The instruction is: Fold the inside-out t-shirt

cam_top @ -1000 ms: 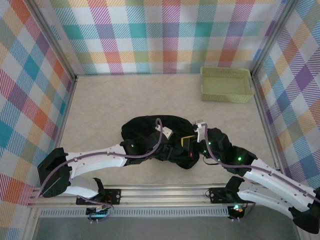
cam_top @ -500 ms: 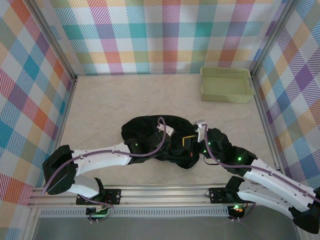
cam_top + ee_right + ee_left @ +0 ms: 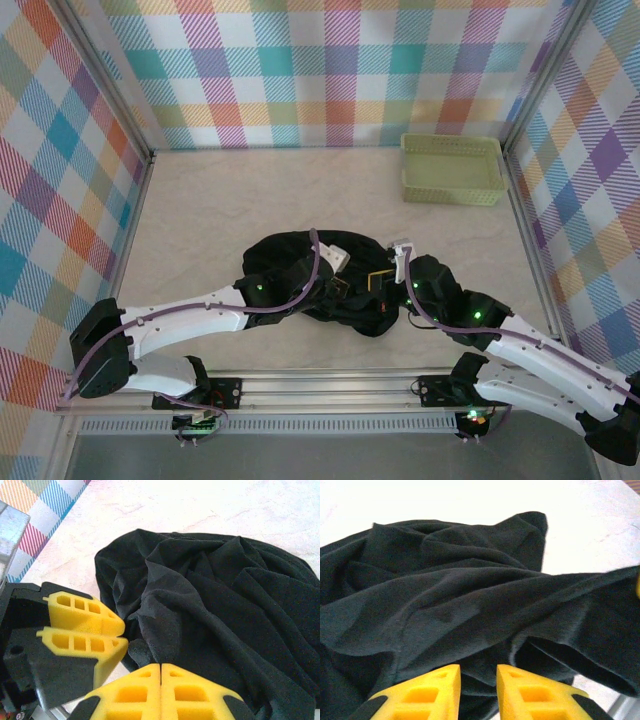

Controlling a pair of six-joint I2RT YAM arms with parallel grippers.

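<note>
Pastel plaid walls (image 3: 330, 70) close in a pale table (image 3: 220, 200), and on it the black shirt (image 3: 280, 250) lies bunched in a loose heap. From above, a green basket (image 3: 450, 196) stands well beyond the shirt and off to its right, clear of it. Both white arms reach in from the near side and meet over the shirt's right part. There the dark wrists blend with the cloth and the fingers are hard to make out. The wrist cameras supply that detail. From the left wrist, the left gripper (image 3: 478, 680) has its two yellow fingers (image 3: 432, 692) a little apart just over the shirt, with dark folds showing through the gap. Whether any cloth sits between them I cannot tell. That view also shows a long ridge of fabric running across the shirt, with a deep hollow under it on the right. From the right wrist, the right gripper (image 3: 160, 669) has its yellow fingers pressed flat together, tips at the shirt's rumpled edge. Whether a fold is pinched in them I cannot tell. The same view catches the left gripper from the side, at the shirt's edge, with a narrow slit between its fingers and its tips close beside the right one's. Bare table lies past the shirt.
</note>
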